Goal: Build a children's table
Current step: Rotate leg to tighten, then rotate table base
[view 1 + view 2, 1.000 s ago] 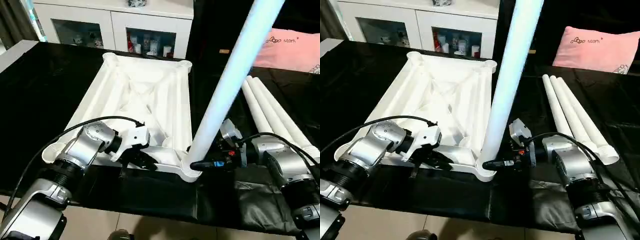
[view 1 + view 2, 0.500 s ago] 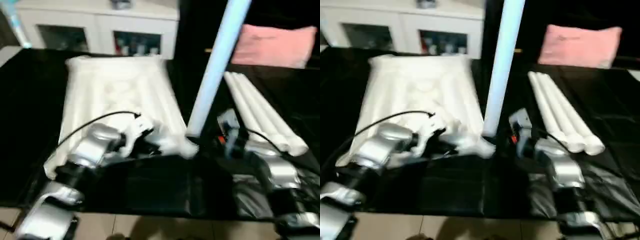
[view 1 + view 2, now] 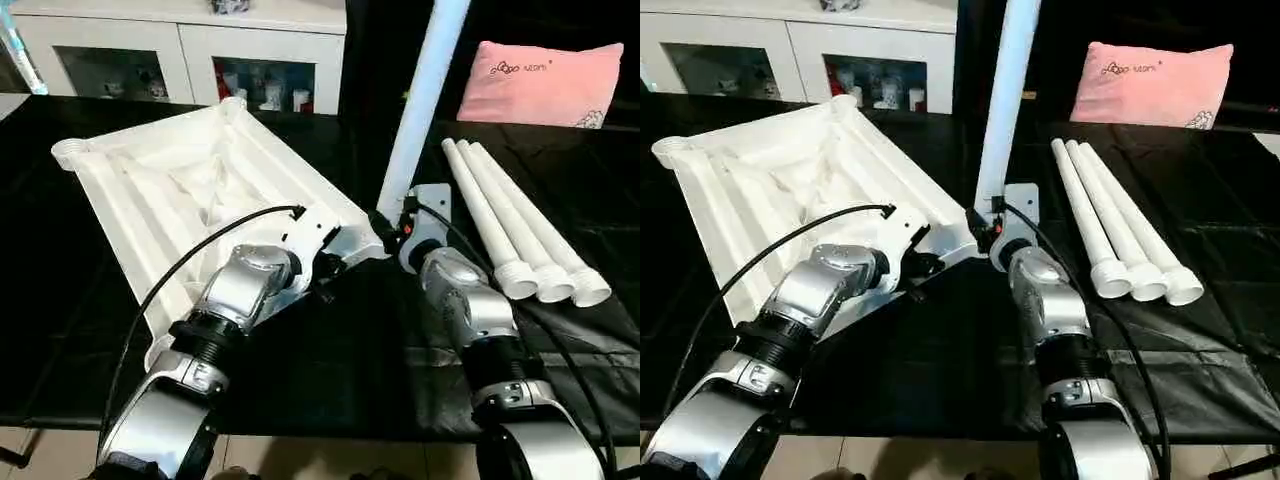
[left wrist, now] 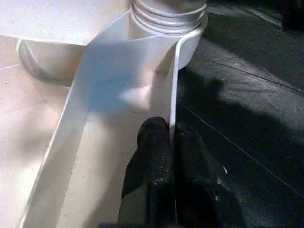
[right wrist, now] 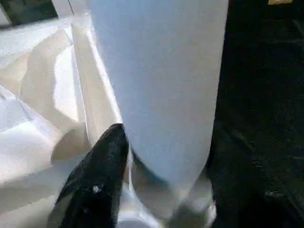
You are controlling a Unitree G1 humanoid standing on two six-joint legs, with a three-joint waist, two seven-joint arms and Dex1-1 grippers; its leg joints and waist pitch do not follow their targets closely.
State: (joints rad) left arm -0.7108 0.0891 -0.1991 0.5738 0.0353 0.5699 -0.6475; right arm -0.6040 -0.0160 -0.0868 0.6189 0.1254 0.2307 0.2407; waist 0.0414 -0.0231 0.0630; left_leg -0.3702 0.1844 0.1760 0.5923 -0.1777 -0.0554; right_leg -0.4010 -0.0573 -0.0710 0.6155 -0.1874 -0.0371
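You are working over a black counter [image 3: 300, 380] with a white glass-door cabinet [image 3: 180, 50] behind it and a pink pillow [image 3: 545, 85] at the back right. Take the upturned tabletop [image 3: 190, 190] as your landmark: it lies ribbed side up on the counter, skewed so that one corner points toward you.

At the right-hand corner one leg [image 3: 420, 100] stands upright in the round socket [image 4: 166, 21], leaning slightly away. Three spare legs [image 3: 520, 230] lie side by side on the counter, well to the right of the tabletop and apart from it.

Your left pincer [image 4: 171, 142] is clenched on the thin edge wall of the tabletop, just beside the socket, one finger on each side of the rim. Your right pincer [image 5: 156, 156] stands at the foot of the upright leg, just above the socket; one black finger [image 5: 102, 166] lies against the tube, the other is hidden, so you appear to be grasping the leg, though the far side cannot be confirmed.

Expect hollow plastic throughout: light, stiff, smooth and slippery. The tabletop will likely slide on the counter, so pinching its rim near the socket is sensible. Take each leg low down, near its ringed end, where the long tube has least leverage to swing.
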